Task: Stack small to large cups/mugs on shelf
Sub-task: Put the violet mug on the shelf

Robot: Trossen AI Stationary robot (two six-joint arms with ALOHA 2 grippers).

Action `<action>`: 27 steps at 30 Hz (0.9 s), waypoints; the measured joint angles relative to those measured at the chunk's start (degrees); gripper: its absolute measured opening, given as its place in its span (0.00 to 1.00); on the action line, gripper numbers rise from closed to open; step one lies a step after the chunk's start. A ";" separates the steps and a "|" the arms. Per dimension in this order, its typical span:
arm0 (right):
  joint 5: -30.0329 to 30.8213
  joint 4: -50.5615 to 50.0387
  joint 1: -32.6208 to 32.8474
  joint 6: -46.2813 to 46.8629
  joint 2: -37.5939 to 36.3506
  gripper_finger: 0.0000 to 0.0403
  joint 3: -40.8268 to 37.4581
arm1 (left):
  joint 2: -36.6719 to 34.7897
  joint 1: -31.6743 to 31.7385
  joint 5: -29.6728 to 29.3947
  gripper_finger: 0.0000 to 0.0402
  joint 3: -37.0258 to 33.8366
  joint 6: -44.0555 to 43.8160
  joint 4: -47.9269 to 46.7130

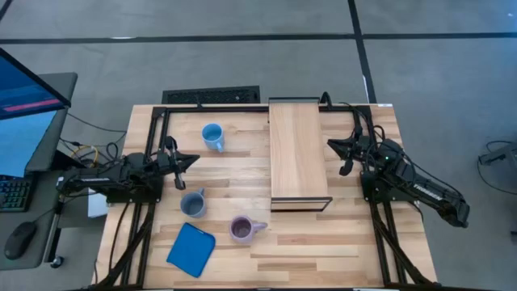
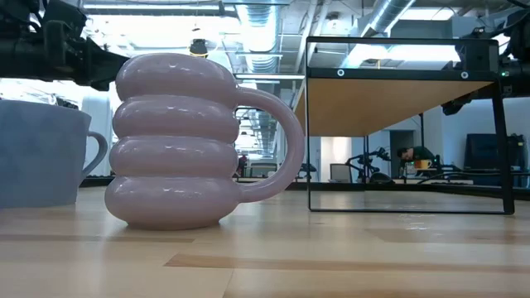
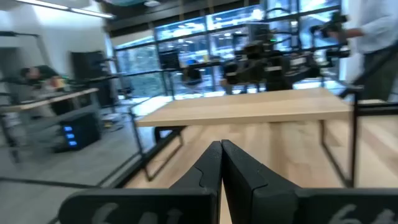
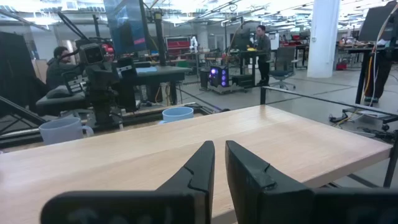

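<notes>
Three mugs stand upright on their bases on the slatted tabletop (image 1: 355, 242): a bright light blue one (image 1: 212, 136) at the far left, a grey-blue one (image 1: 193, 203) nearer, and a ribbed pale purple one (image 1: 242, 229) closest to the near edge, large in the low view (image 2: 178, 141). The light-wood shelf (image 1: 297, 153) stands on its dark frame in the middle, nothing on it. My left gripper (image 1: 192, 159) hovers shut at the left, pointing at the shelf (image 3: 249, 109). My right gripper (image 1: 331, 144) hovers open by the shelf's right edge, over the bare tabletop.
A flat blue square pad (image 1: 191, 249) lies near the front left corner. A monitor (image 1: 24, 121) and a desk stand beyond the table's left edge. A person (image 3: 379, 25) stands beyond the table's right side. Bare wood lies right of the shelf and along the near edge.
</notes>
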 joint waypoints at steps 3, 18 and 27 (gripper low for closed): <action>0.00 0.00 0.00 0.00 0.00 0.16 0.00 | -0.01 0.01 -5.59 0.00 0.00 -0.78 0.57; 10.94 -0.57 0.00 -0.04 0.02 0.16 0.00 | 0.01 0.00 -11.12 0.08 0.00 5.24 -1.53; 14.98 -1.45 0.00 -0.08 0.02 0.16 0.00 | 0.03 0.00 -12.34 0.08 0.00 5.13 -1.51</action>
